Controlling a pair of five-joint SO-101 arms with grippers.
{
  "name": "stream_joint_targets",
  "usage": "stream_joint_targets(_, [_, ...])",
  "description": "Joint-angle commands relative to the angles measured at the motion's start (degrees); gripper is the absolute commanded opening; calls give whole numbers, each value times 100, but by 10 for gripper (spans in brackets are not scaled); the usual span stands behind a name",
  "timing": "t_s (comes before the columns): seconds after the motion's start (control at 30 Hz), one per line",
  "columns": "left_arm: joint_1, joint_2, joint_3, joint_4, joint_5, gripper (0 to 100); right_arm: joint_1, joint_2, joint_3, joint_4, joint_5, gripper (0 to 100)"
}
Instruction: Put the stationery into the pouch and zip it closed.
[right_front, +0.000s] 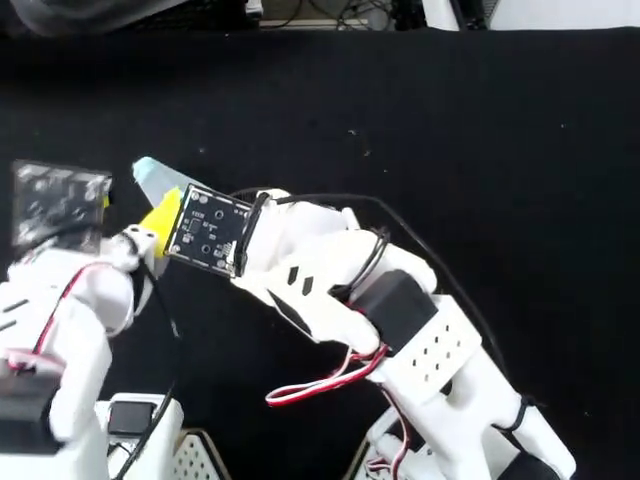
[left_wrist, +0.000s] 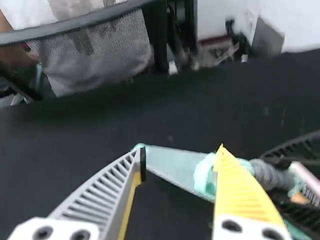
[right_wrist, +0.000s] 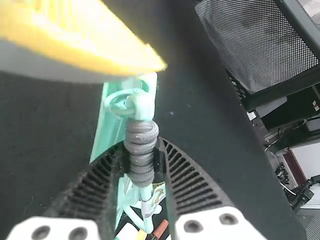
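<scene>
Black cloth covers the table (right_front: 450, 130). From above, a pale mint, flat mesh pouch (right_front: 150, 177) is held in the air toward the table's left edge, about halfway back. One tip of it shows beyond the left gripper (right_front: 150, 215) and the circuit board on the right arm (right_front: 330, 290), which stretches across from the right side.

In the left wrist view, the left gripper's grey and yellow jaws stand spread. The grey tip is at one corner of the pouch's end and the yellow one lies over its other side. They are open around the pouch and do not pinch it yet. Just past the yellow jaw runs a grey ribbed zip pull (left_wrist: 267, 175).

In the right wrist view, the right gripper (right_wrist: 141, 150) has its black jaws closed on that zip pull, just below the mint ring (right_wrist: 122, 100) that joins it to the slider. The stationery (right_wrist: 150, 231), a few coloured pen ends, sits inside the pouch on the side of the pull nearer the camera.

With the stationery already inside, the step in hand looks like the zipping. The next move probably calls for a straight draw of the pull along the zip line once the left gripper anchors the pouch. A slip there would drag the whole pouch.
</scene>
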Motion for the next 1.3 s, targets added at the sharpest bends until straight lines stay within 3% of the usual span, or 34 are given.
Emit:
stream_joint_targets(0.0, [66, 343, -312, 176, -325, 241, -18, 66, 13, 44, 44, 14])
stream_joint_targets(0.27, [57, 475, -312, 158, -360, 241, -9, 66, 13, 44, 44, 14])
stream_joint_targets(0.43, [48, 466, -136, 281, -870, 241, -9, 66, 13, 44, 44, 14])
stream_joint_targets(0.7, [-462, 466, -75, 334, -985, 239, -9, 66, 13, 26, 44, 14])
stream_joint_targets(0.9, [-462, 422, -31, 396, -958, 26, 62, 66, -4, 18, 44, 14])
stream_joint_targets(1.1, [-453, 422, -22, 712, -897, 29, 536, 66, -48, 0, 44, 14])
stream_joint_targets(1.27, [-444, 422, 198, 668, -149, 30, 1002, -154, -22, 44, -18, 14])
